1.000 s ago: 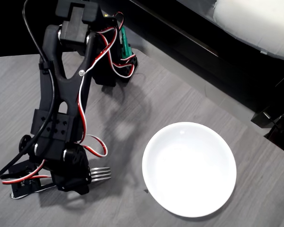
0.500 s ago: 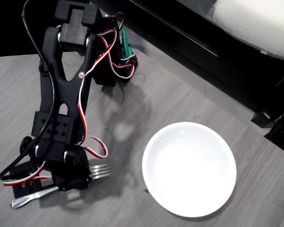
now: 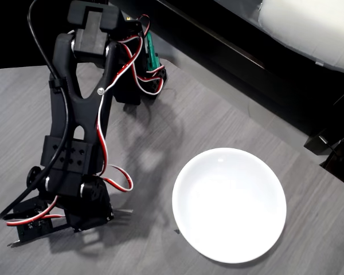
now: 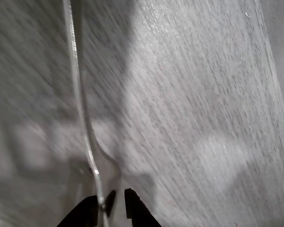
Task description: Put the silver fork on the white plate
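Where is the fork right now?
In the overhead view the fork is at lower left, under the arm's gripper, left of the white plate and apart from it. In the wrist view its thin edge runs up from between the fingertips.

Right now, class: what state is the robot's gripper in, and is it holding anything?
Gripper: closed on the silver fork, fingertips pinching its thin metal shaft; the fork seen edge-on in the wrist view.

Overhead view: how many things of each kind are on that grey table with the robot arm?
Forks: 1, the silver fork, edge-on in the hand.
Plates: 1, the white plate, nothing on it.
Total: 2.
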{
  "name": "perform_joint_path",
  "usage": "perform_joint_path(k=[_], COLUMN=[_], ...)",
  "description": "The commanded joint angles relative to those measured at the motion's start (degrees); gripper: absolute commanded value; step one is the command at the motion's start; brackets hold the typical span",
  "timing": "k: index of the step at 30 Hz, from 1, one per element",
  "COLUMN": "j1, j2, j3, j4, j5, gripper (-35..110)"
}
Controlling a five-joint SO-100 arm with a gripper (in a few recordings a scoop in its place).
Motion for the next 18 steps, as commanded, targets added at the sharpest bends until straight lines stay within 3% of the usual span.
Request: perform_joint_path(k=[1, 5, 18], j1=[0.2, 0.9, -1.7], j2=[1.5, 4.8, 11.8], j3=[-1.5, -3.3, -4.0], j4=[-0.1, 1.1, 5.2], j5=[-0.3, -0.4, -1.3], gripper=[4, 28, 29])
